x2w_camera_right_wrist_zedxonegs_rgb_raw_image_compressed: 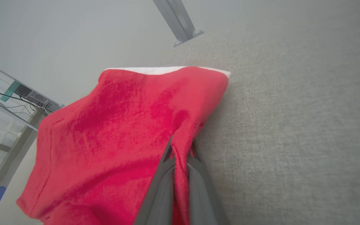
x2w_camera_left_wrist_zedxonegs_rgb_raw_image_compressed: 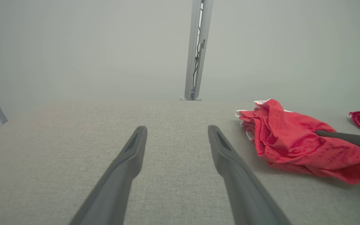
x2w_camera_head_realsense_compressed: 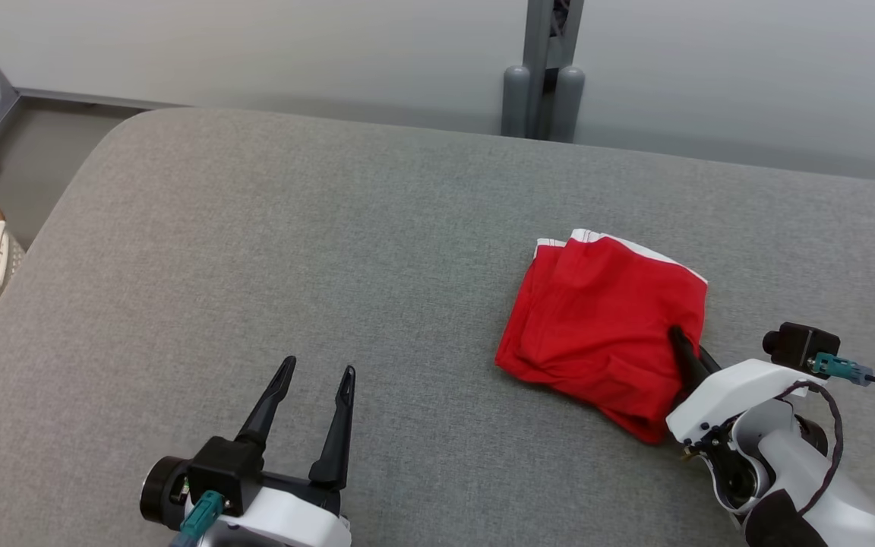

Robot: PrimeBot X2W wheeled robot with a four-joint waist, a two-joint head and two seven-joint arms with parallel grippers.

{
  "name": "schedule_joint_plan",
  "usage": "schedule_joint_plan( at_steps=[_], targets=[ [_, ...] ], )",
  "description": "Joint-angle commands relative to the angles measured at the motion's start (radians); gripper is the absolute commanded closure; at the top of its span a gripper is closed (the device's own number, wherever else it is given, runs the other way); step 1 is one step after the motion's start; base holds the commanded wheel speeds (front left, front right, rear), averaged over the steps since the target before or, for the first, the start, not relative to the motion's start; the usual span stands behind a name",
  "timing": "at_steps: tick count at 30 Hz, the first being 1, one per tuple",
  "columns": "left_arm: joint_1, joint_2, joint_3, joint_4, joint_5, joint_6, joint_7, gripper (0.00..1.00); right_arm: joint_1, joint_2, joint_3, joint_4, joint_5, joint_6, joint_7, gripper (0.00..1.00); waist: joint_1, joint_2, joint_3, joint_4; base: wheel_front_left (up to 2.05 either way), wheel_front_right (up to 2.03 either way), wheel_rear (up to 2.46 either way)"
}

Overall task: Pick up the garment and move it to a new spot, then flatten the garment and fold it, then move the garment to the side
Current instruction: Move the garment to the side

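We see the garment (x2w_camera_head_realsense_compressed: 597, 319), folded, red with white trim on its far edge, lying right of centre on the grey table (x2w_camera_head_realsense_compressed: 255, 228). Our right gripper (x2w_camera_head_realsense_compressed: 674, 334) pinches its near right edge. Our left gripper (x2w_camera_head_realsense_compressed: 319, 365), fingers spread, sits well apart.

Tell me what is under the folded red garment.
The garment lies on the grey cushioned surface. The right gripper pinches its edge. Whatever is directly beneath the folds is covered.

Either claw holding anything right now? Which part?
Right claw pinches a fold at the folded garment's right-hand edge. Left claw open, empty.
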Motion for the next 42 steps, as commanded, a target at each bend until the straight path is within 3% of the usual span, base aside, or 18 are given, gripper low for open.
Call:
schedule_joint_plan(
  at_steps=[1,14,31,36,42],
  targets=[
    [0.004,0.003,0.005,-0.001,0.01,0.004,-0.004,0.0,0.006,-0.012,0.011,-0.004,-0.009,0.0,-0.014,1.0,0.0,0.0,-0.011,-0.011,0.0,0.0,0.0],
    [0.044,0.003,0.025,-0.009,0.039,-0.011,-0.004,0.0,-0.008,-0.034,0.122,-0.024,-0.073,0.0,-0.049,1.0,0.0,0.0,-0.068,-0.163,0.0,0.0,0.0],
    [0.027,0.003,0.032,-0.019,0.059,-0.023,-0.004,0.0,0.014,-0.031,0.102,-0.087,-0.159,0.0,-0.049,1.0,0.0,0.0,-0.06,-0.428,0.0,0.0,0.0],
    [0.013,0.004,0.033,-0.02,0.071,-0.031,-0.004,0.0,-0.016,-0.038,0.136,-0.092,-0.198,0.0,-0.049,1.0,0.0,0.0,-0.036,-0.467,0.0,0.0,0.0],
    [-0.02,0.004,0.024,-0.027,0.065,-0.049,-0.004,0.0,-0.1,-0.083,0.197,-0.072,-0.247,0.0,-0.049,1.0,0.0,0.0,0.014,-0.463,0.0,0.0,0.0]
  ],
)
